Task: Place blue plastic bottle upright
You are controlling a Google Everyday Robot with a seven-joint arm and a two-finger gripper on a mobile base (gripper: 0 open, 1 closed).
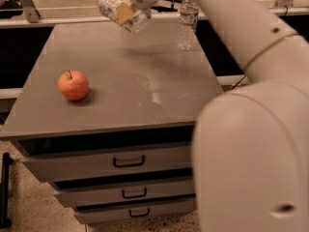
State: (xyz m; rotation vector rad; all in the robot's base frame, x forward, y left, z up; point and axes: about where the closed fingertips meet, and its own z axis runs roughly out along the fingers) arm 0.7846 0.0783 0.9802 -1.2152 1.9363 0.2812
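The blue plastic bottle (114, 8), clear with a white cap and a pale label, hangs in the air above the far edge of the grey table (125, 81). It is tilted, with the cap pointing up and to the left. My gripper (128, 11) is shut on the bottle's body at the label, at the top of the view. The white arm reaches in from the right and fills the right side of the view.
A ribbed clear bottle (187, 23) stands upright at the table's far right. A red apple (73, 85) sits on the left of the table. Drawers (128, 163) run below the front edge. A metal rail crosses behind the table.
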